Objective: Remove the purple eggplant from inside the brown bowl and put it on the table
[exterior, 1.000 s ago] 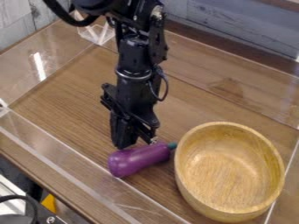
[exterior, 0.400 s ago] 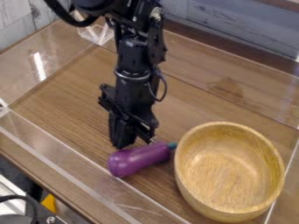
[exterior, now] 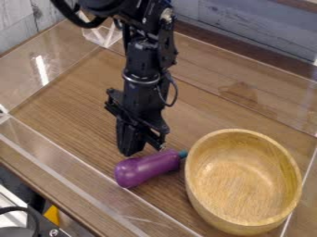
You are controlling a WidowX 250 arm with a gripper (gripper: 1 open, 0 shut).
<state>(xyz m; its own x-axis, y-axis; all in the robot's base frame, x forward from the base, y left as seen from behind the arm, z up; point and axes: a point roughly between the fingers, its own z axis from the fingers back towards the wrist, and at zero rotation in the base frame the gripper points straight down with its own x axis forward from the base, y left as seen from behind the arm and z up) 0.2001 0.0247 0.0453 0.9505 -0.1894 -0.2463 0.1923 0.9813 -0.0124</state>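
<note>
The black metal jaws [exterior: 141, 150] are open, and I see no object held between them. They point down to the desk and are just beside the purple toy eggplant; whether they touch it, I cannot tell. The black robot arm [exterior: 145, 69] above them is made of many angular parts and joints, and it comes from the top of the view.

The glossy purple toy eggplant [exterior: 147, 170] lies on its side on the brown wood-grain desk [exterior: 77, 104], outside the bowl. Its thick, rounded end is toward the lower left, and its narrower neck goes up to the right, ending in a small teal-blue stem tip [exterior: 183, 154] near the bowl's rim.

To the right of the eggplant is the wide, round, light-brown wooden bowl [exterior: 243, 180]. It has a thick, smooth rim and a curved inside with fine grain. The bowl contains nothing that I can see.
</note>
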